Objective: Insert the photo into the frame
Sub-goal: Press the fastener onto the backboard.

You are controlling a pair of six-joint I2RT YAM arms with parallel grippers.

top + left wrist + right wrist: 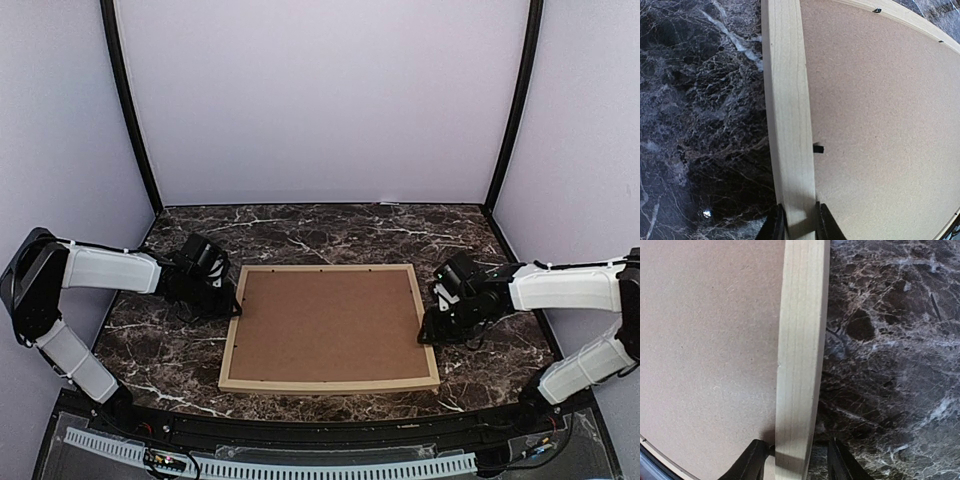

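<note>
The light wooden frame (330, 384) lies flat in the middle of the marble table, its back up, with a brown backing board (328, 322) filling it. The photo is hidden from every view. My left gripper (232, 300) is at the frame's left rail (787, 110), and in the left wrist view it (799, 222) is shut on that rail, both fingers pressed against its sides. My right gripper (428, 325) straddles the right rail (800, 355). In the right wrist view it (797, 459) is open, with a gap between the outer finger (840, 460) and the wood.
Small black retaining tabs (818, 148) sit along the inner edge of the frame over the board. Dark marble table (330, 230) surrounds the frame. White walls with black corner posts (130, 110) close in the back and sides.
</note>
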